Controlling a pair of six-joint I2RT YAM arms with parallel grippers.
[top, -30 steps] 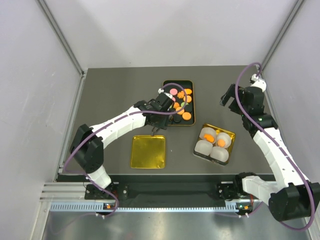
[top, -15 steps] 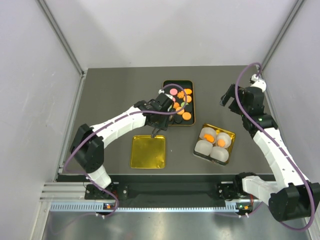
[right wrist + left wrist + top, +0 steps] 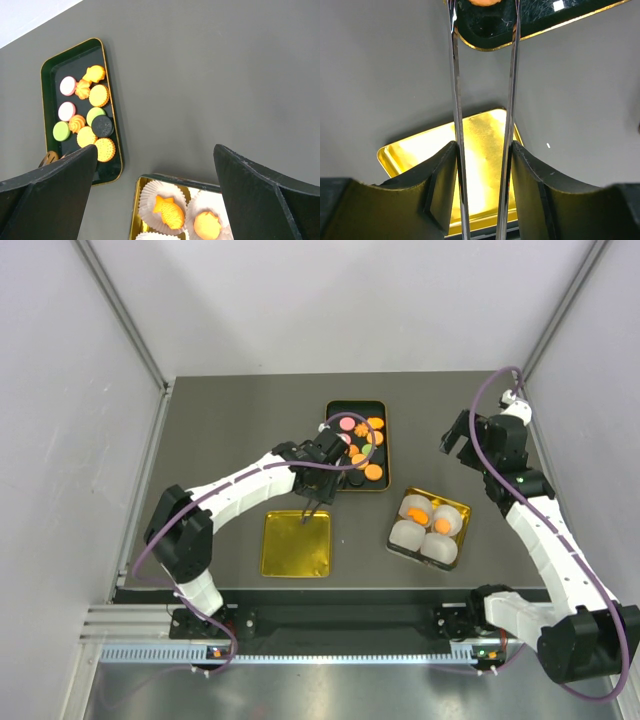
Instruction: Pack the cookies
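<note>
grey table (image 3: 220, 440), left gripper (image 3: 316, 478) edging tongs (image 3: 307, 502) toward gold tray (image 3: 296, 548)

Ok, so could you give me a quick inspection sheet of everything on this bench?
Surface: dark grey table.
Job's things: cookies in black tray; gold tin of paper cups, two filled; empty gold lid.
Clutter: nothing seen.
End effectors: left end effector shut on tweezers; right end effector open, empty.
Cables: purple cables along both arms.
Surroundings: white walls.
</note>
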